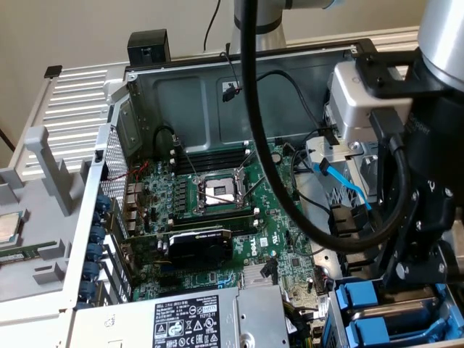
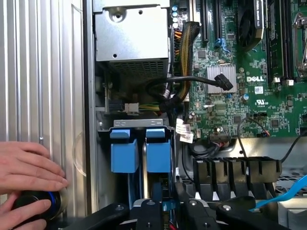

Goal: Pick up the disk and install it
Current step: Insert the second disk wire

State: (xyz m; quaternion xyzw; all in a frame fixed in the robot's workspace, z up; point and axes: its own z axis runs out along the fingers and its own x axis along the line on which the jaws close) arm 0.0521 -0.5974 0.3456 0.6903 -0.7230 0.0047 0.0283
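Two blue-fronted drive carriers stand side by side in the drive bay at the case's corner. The disk (image 2: 158,154) is the one directly under my gripper (image 2: 168,213), and its blue carrier front faces the wrist camera. The other blue carrier (image 2: 124,153) sits beside it, with a thin silver edge between them. In the exterior view my gripper (image 1: 410,270) hangs low at the exterior view's right, just above the blue carriers (image 1: 365,299) in the bay. Whether it still touches the disk cannot be made out.
A person's hand (image 2: 28,168) rests on a black knob with a blue ring (image 2: 37,205) on the ribbed case panel. The green motherboard (image 1: 217,217), the power supply (image 2: 132,36), black cable bundles (image 2: 168,93) and a blue flat cable (image 1: 346,185) crowd the bay.
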